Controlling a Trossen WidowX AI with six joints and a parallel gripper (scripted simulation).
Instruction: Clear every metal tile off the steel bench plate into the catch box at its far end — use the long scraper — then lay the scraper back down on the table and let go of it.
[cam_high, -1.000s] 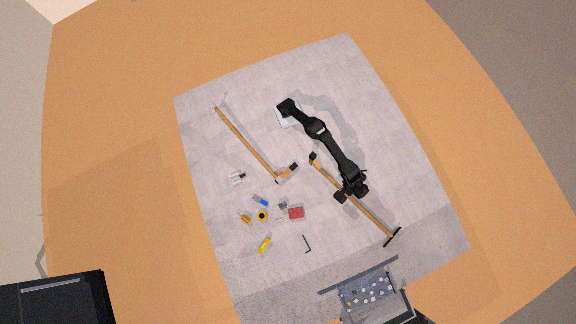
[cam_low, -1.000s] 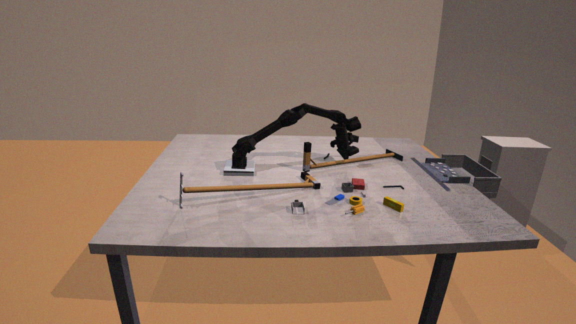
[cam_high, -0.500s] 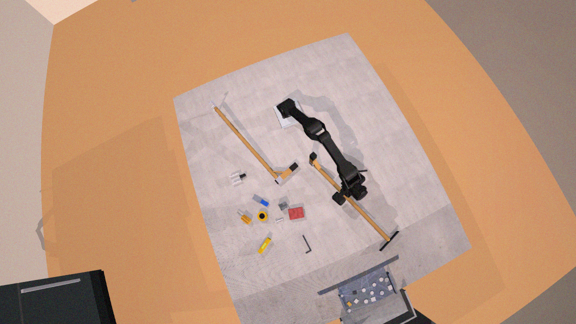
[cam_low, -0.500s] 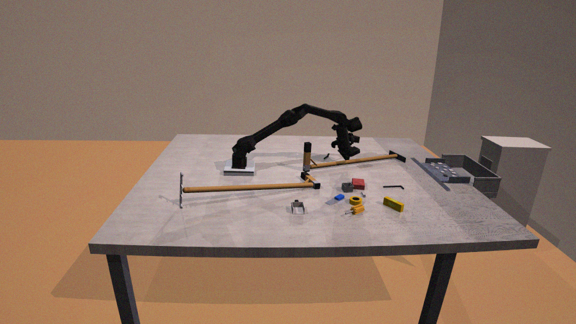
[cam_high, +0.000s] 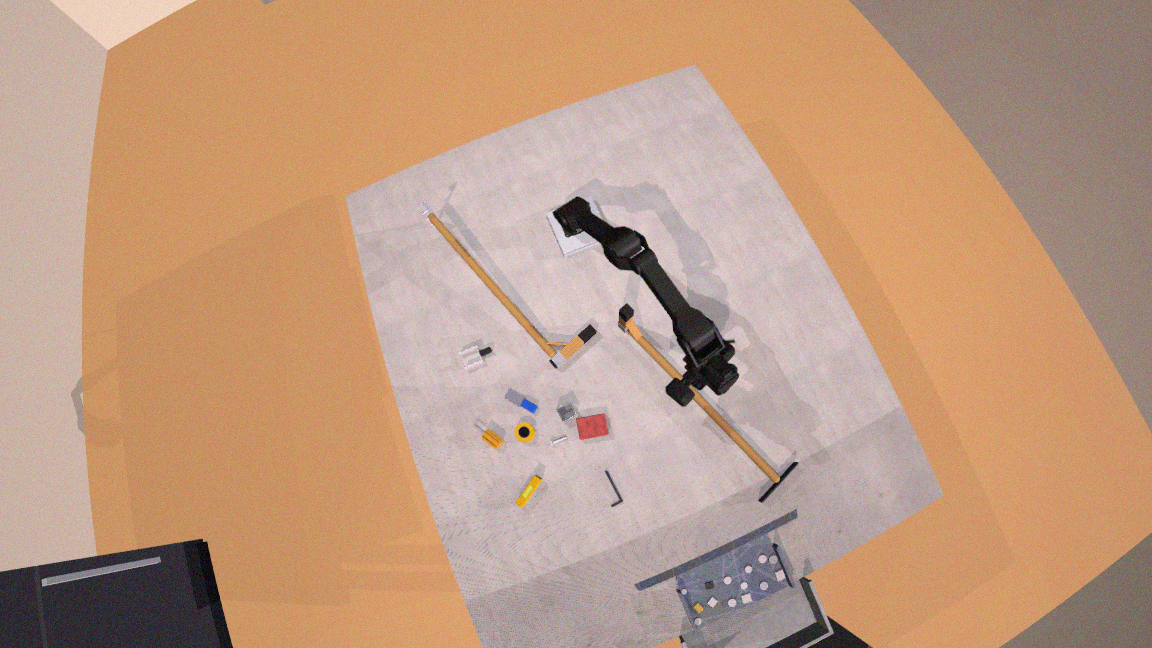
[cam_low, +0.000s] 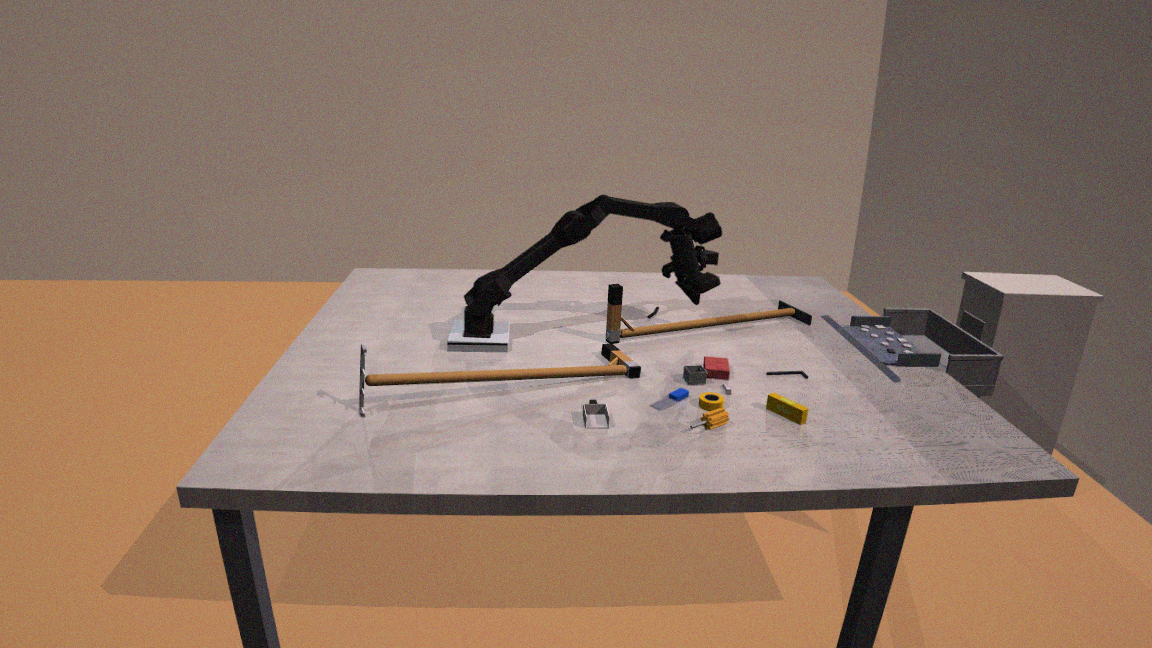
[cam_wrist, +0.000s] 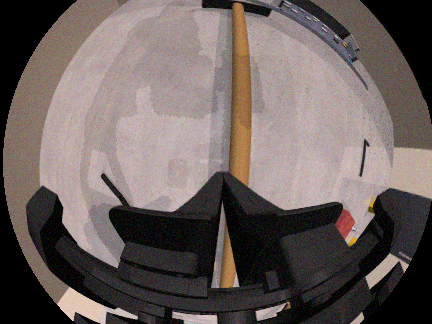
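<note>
1. Beige wall (cam_low: 483, 120) stands behind the grey worktop (cam_high: 515, 161) (cam_low: 402, 451) (cam_wrist: 165, 75) I reach across.
2. Nothing is in my hand (cam_high: 691, 378) (cam_low: 696, 299) (cam_wrist: 223, 173); it is clenched on itself, fingertips together.
3. Under me runs the long scraper (cam_high: 733, 432) (cam_low: 708, 324) (cam_wrist: 241, 75), its black blade (cam_high: 779, 481) (cam_low: 795, 312) (cam_wrist: 237, 7) ahead, its upright grip block (cam_high: 625, 312) (cam_low: 615, 306) behind.
4. I expect a stiff, blade-heavy tool whose round shaft could roll in my fingers. The block's flat sides look the better hold, though the far blade would then pull downward.
5. Ahead and to my right, past the blade, tiles (cam_high: 747, 569) (cam_low: 906, 339) (cam_wrist: 325, 28) still need clearing from the bench plate (cam_high: 729, 561) (cam_low: 878, 348) (cam_wrist: 310, 22) into the catch box (cam_high: 817, 608) (cam_low: 970, 374).
6. From above, my hand seems to cover the shaft; the exterior view shows it raised, and shows the block standing tall. Only the wrist view shows my fingertips meeting.
</note>
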